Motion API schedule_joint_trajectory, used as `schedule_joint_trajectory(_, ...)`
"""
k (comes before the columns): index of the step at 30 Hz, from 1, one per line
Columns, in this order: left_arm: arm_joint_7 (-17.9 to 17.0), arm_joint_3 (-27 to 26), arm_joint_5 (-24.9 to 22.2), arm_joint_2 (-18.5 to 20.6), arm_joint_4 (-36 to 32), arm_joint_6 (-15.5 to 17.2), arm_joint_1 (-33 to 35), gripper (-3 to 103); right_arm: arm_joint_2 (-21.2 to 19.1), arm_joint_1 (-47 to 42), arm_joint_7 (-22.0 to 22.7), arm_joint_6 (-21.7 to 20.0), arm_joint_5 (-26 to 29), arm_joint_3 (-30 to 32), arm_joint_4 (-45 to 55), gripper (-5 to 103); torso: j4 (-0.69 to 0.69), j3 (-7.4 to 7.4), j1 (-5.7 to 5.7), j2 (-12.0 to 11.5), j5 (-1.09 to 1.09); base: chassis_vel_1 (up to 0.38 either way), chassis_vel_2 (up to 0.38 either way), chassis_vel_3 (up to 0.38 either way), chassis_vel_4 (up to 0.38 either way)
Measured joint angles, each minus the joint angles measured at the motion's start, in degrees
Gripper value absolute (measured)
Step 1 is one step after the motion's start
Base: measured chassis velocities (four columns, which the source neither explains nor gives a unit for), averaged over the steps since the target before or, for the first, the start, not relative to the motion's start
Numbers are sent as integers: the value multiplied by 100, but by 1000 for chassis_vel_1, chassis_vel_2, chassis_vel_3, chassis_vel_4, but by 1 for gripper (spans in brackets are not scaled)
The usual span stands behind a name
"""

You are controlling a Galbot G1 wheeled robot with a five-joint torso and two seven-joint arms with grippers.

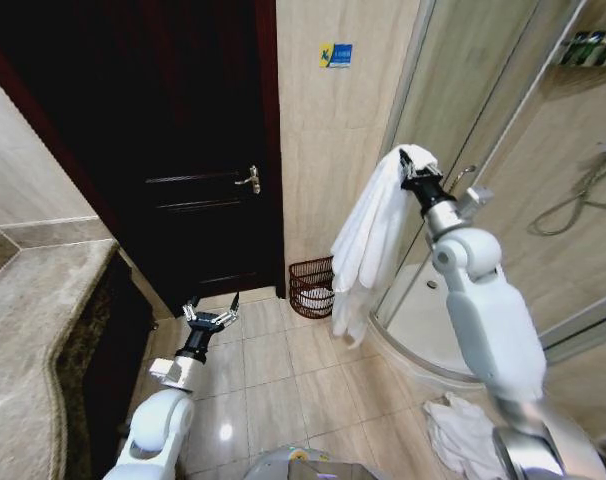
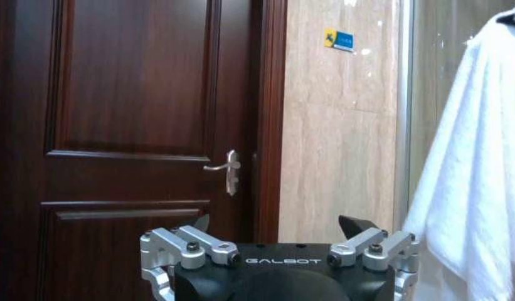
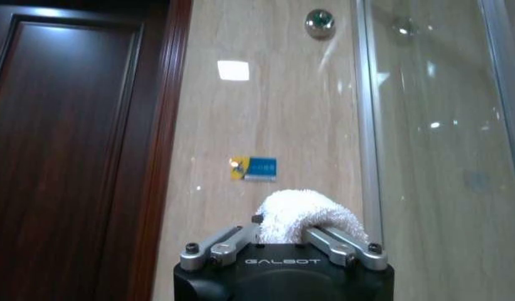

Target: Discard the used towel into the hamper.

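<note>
A white towel [image 1: 368, 240] hangs in long folds from my right gripper [image 1: 413, 172], which is raised high and shut on the towel's top end. The right wrist view shows the towel [image 3: 301, 216] bunched between the closed fingers. Its lower end dangles beside and slightly above the hamper [image 1: 311, 286], a dark red-brown wire basket standing on the floor against the wall. My left gripper [image 1: 211, 312] is held low over the floor tiles in front of the door, open and empty. In the left wrist view the towel [image 2: 479, 188] hangs off to one side of the left gripper [image 2: 278, 226].
A dark wooden door [image 1: 183, 130] with a metal handle stands behind the left arm. A glass shower enclosure [image 1: 473, 110] with a raised white base is on the right. A marble counter [image 1: 33, 320] runs along the left. Another white cloth [image 1: 463, 430] lies on the floor.
</note>
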Motion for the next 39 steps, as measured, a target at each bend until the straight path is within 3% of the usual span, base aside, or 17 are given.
schedule_joint_trajectory(13,-15,-61,-99,66,106,-70,69,100,-51,1934,53,-168,276,-774,-1174,5,0,-4,-3,-7,1,0,0,0,0)
schedule_joint_trajectory(22,-108,-167,-260,141,-81,0,132,100,489,3445,39,-201,308,-1297,-2458,5,1,-6,-6,-12,0,0,0,0,0)
schedule_joint_trajectory(32,-117,-217,-325,155,-173,-19,204,100,1159,4134,-119,8,44,-1388,-3783,5,1,-8,-7,-13,-2,0,0,0,0)
schedule_joint_trajectory(39,-118,-226,-376,149,-174,-69,225,100,1198,4059,-166,84,-47,-1431,-3907,5,-1,-8,-8,-15,1,0,0,0,0)
